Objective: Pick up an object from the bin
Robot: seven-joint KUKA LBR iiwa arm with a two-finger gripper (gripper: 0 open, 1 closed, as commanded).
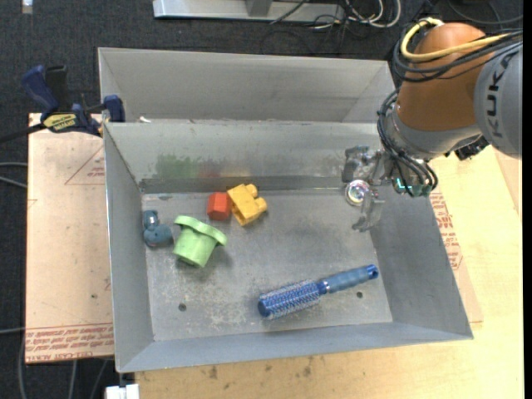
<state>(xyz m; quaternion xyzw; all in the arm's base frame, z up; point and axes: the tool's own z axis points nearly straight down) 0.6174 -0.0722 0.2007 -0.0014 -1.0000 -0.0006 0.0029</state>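
My gripper (365, 220) hangs at the right side of the bin, near the back wall, above bare bin floor with nothing under it. A blue hairbrush (316, 291) lies below it toward the front, bristle head to the left and handle pointing up right. A yellow block (247, 204) sits well to the gripper's left near the back wall, with a small red block (219, 205) touching its left side.
A light green flanged cup (198, 241) lies on its side at the left, next to a small grey-blue piece (154, 231) by the left wall. The arm with its orange cover comes in over the bin's right rim.
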